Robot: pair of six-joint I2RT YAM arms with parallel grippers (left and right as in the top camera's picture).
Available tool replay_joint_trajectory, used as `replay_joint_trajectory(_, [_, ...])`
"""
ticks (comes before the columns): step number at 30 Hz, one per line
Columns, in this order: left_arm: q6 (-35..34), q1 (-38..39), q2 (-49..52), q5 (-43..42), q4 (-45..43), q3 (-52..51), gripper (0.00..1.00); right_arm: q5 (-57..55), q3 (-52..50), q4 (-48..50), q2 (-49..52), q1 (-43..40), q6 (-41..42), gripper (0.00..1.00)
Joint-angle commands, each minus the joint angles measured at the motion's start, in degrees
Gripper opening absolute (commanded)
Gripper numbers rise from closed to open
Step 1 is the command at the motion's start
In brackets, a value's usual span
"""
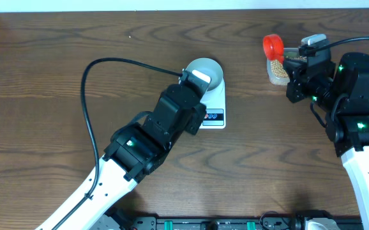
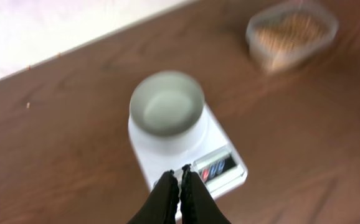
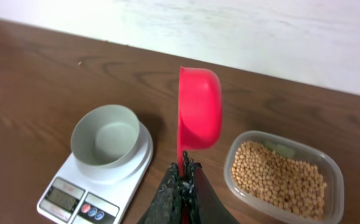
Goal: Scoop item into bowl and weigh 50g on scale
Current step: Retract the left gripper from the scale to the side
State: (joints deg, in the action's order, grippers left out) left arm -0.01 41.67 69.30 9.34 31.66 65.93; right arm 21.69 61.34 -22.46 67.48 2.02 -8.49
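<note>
The pale bowl [image 1: 205,71] stands empty on the white scale [image 1: 215,106]; both also show in the left wrist view [image 2: 167,102] [image 2: 227,167] and the right wrist view [image 3: 105,136] [image 3: 68,198]. The beans [image 3: 278,175] lie heaped in a clear plastic tub [image 3: 324,163], seen overhead at the back right [image 1: 276,70]. My right gripper [image 3: 184,168] is shut on the handle of a red scoop [image 3: 199,109], held on edge above the table between scale and tub. The scoop looks empty. My left gripper [image 2: 180,176] is shut and empty over the scale's front edge.
The table's back edge meets a white wall [image 3: 230,31] just behind the tub. A black cable [image 1: 92,89] loops over the table left of the scale. Bare wood lies to the left and front.
</note>
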Motion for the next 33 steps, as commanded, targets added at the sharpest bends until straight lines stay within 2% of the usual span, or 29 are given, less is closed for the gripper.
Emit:
replay_joint_trajectory(1, [1.88,-0.24,1.25,0.35,2.58,-0.35,0.07,7.04,1.33,0.26,0.02,-0.33,-6.49,0.01])
replay_joint_trajectory(5, [-1.62,-0.24,1.75,0.33,5.14,-0.35,0.07,16.81,1.70,1.27,-0.02,-0.33,-5.60,0.01])
replay_joint_trajectory(9, [-2.93,-0.24,1.60,0.33,5.60,-0.33,0.07,17.97,3.80,1.99,0.00,-0.33,5.70,0.01])
replay_joint_trajectory(13, [-4.81,-0.24,0.52,0.31,6.45,-0.33,0.07,20.85,7.45,0.26,0.04,-0.33,12.66,0.01])
replay_joint_trajectory(19, [-4.76,-5.11,-0.72,-0.83,10.38,-0.17,0.07,20.26,13.20,-6.45,0.55,-0.55,13.18,0.01])
replay_joint_trajectory(22, [-4.33,-11.02,-0.85,-8.50,11.67,0.22,0.07,20.28,15.17,-8.92,2.19,-0.96,13.18,0.01])
replay_joint_trajectory(24, [-1.27,-15.41,-0.70,-15.06,11.61,0.22,0.07,20.33,15.98,-10.45,3.34,-0.96,13.14,0.01])
replay_joint_trajectory(26, [2.12,-19.54,-0.42,-18.16,11.85,0.22,0.07,20.79,16.13,-10.58,4.35,-0.96,12.35,0.01])
replay_joint_trajectory(33, [16.20,-28.22,0.33,-32.33,18.67,0.22,0.07,20.63,16.13,-12.68,5.29,-0.96,3.39,0.01])
